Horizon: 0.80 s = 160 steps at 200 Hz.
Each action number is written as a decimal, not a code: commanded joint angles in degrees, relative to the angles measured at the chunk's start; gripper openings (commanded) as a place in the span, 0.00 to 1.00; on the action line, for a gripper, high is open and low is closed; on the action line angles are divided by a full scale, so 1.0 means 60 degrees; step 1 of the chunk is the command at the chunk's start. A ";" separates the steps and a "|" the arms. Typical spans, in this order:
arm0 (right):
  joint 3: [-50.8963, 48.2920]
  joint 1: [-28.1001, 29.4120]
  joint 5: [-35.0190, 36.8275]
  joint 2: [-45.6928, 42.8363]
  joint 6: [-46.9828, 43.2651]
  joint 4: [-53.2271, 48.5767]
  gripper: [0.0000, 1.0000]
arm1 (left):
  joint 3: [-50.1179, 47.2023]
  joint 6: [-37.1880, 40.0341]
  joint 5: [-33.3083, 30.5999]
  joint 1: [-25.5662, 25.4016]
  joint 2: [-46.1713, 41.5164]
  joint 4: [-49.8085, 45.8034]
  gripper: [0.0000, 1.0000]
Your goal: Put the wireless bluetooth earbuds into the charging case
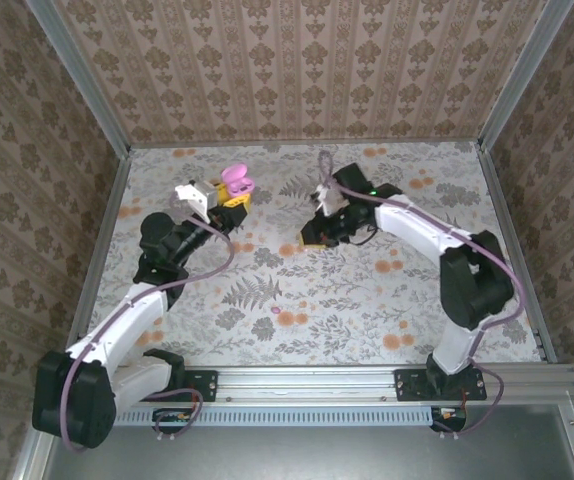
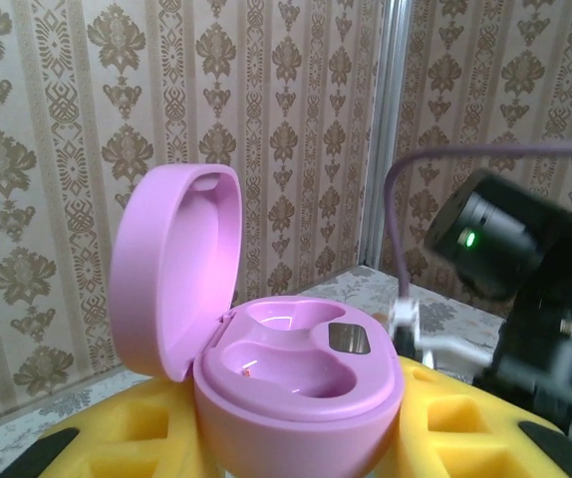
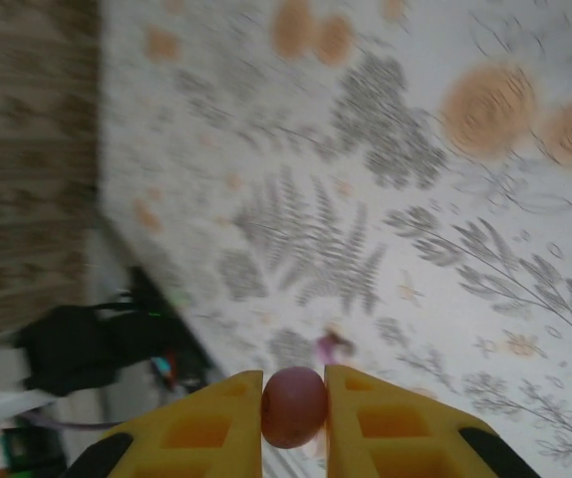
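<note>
Right hand (image 1: 317, 230), pinching the pink earbud (image 3: 293, 408) at mid-frame, stands right of the open case (image 1: 235, 180) clasped, wells upward, by the left hand (image 1: 224, 197) at upper centre-left; the earbud must likely travel leftward over the desk (image 1: 367, 310).

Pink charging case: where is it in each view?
Top external: pink charging case, open, upper left, in the left gripper.
Left wrist: lower centre.
Right wrist: the right gripper holds a pink earbud, not the case.
Shared landmark: floral table cover.
</note>
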 commanded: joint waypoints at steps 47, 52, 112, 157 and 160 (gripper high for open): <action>-0.0619 -0.0934 -0.5086 -0.1227 0.2206 0.3624 0.22 | 0.1003 -0.0334 0.0763 -0.0275 0.0999 0.0893 0.29; -0.0598 -0.0970 -0.5205 -0.1267 0.2311 0.3748 0.22 | 0.1056 -0.0342 0.0820 -0.0308 0.1083 0.0940 0.29; 0.0126 -0.1167 -0.5857 -0.1735 0.2238 0.3626 0.22 | 0.1460 -0.0365 0.1588 -0.0742 0.2026 0.1353 0.29; 0.0501 -0.1167 -0.5799 -0.1923 0.1777 0.3207 0.22 | 0.1681 -0.0348 0.2090 -0.0973 0.2634 0.1712 0.29; 0.0508 -0.1167 -0.5806 -0.1918 0.1766 0.3218 0.22 | 0.1687 -0.0317 0.2117 -0.0977 0.2660 0.1698 0.29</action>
